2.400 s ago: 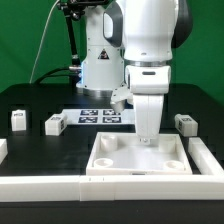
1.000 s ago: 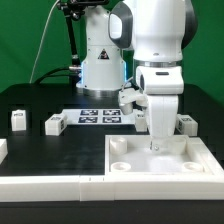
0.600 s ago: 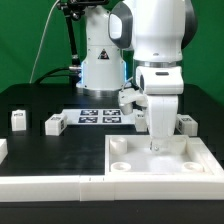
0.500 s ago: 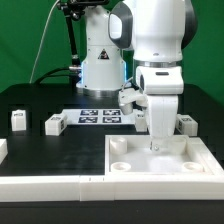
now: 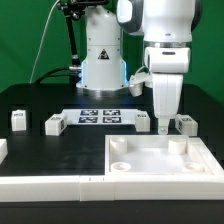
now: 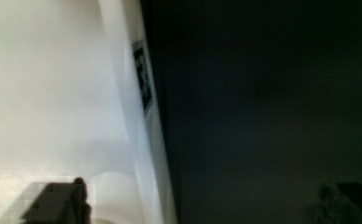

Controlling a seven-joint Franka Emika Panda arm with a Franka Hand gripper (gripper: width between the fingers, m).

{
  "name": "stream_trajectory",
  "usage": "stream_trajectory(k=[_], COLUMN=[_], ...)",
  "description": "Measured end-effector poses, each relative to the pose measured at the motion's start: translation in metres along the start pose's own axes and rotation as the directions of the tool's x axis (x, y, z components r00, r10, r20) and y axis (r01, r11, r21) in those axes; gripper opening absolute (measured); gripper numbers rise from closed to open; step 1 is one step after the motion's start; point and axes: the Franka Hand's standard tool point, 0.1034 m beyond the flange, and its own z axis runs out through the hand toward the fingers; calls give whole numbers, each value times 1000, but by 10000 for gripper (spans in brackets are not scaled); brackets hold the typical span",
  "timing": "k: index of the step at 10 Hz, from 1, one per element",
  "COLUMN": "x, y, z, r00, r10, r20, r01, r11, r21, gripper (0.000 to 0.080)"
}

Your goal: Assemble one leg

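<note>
The large white square tray [image 5: 160, 172] lies at the front of the exterior view's right, with round sockets in its corners. My gripper [image 5: 164, 126] hangs over the tray's back edge, open and empty. One small white leg [image 5: 186, 124] with a tag stands just to the exterior view's right of the fingers, apart from them. Two more legs [image 5: 18, 119] [image 5: 53, 124] stand at the exterior view's left. In the wrist view my gripper [image 6: 199, 205] has its dark fingertips [image 6: 53, 202] wide apart, over a white surface [image 6: 53, 100] and the black table; I cannot tell which part the white surface is.
The marker board [image 5: 100, 117] lies in the middle in front of the robot base. A long white wall piece [image 5: 45, 187] runs along the front edge at the exterior view's left.
The tray slid toward the exterior view's right early on. Since then my gripper has lifted out of the tray and moved back and slightly to the exterior view's right, next to the right-hand leg.
</note>
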Motion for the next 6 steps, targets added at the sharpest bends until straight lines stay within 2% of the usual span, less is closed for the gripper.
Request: stream_trajectory(k=[2, 4, 5, 6], x=[0, 2, 8, 14], y=[0, -1, -8, -17], z=[0, 1, 1, 3], r00=[999, 973, 924, 861], r10=[38, 232, 381, 509], r20=[-1, -6, -26, -24], r01=[-38, -232, -382, -509], r11=[999, 973, 924, 861], r21=[2, 2, -4, 10], gripper=[648, 648, 648, 648])
